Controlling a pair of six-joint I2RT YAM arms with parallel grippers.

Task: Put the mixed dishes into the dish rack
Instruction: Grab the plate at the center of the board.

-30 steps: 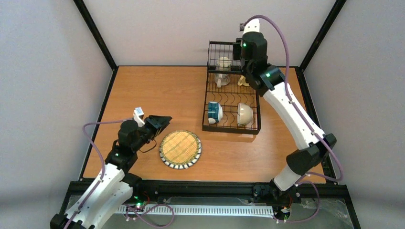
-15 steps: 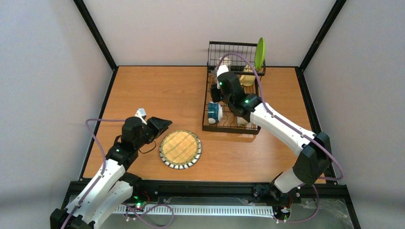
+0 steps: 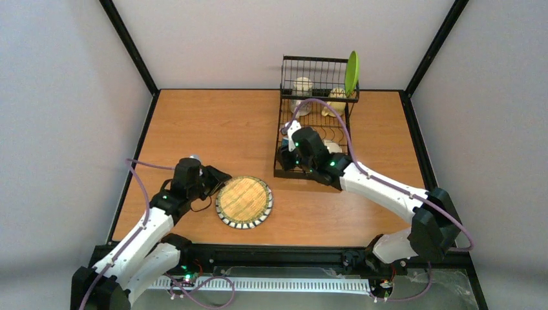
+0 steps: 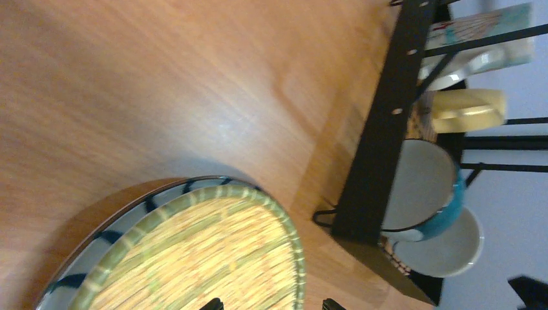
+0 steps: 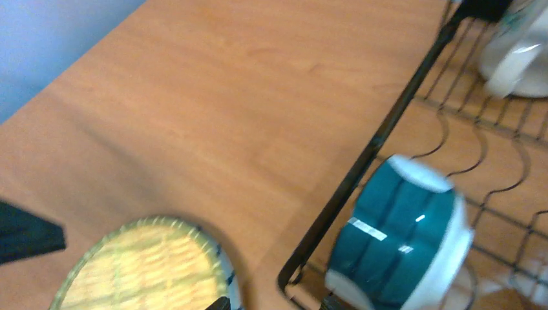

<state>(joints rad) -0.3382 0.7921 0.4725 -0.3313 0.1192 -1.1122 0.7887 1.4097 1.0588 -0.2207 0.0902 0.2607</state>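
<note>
Left end effector (image 3: pixel 221 175), spread wide and empty, hangs beside the striped plate (image 3: pixel 243 201), the last dish outside the dish rack (image 3: pixel 316 64); next it must pinch the rim.

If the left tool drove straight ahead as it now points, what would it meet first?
Probably the striped-rim plate, lying just ahead of the left tool in its wrist view; the dish rack sits farther on. Height above the plate is unclear.

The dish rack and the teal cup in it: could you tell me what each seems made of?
The dish rack looks like black-coated metal wire: thin bent rods, dull sheen. The teal cup seems glazed ceramic: glossy highlights, white rim.
</note>
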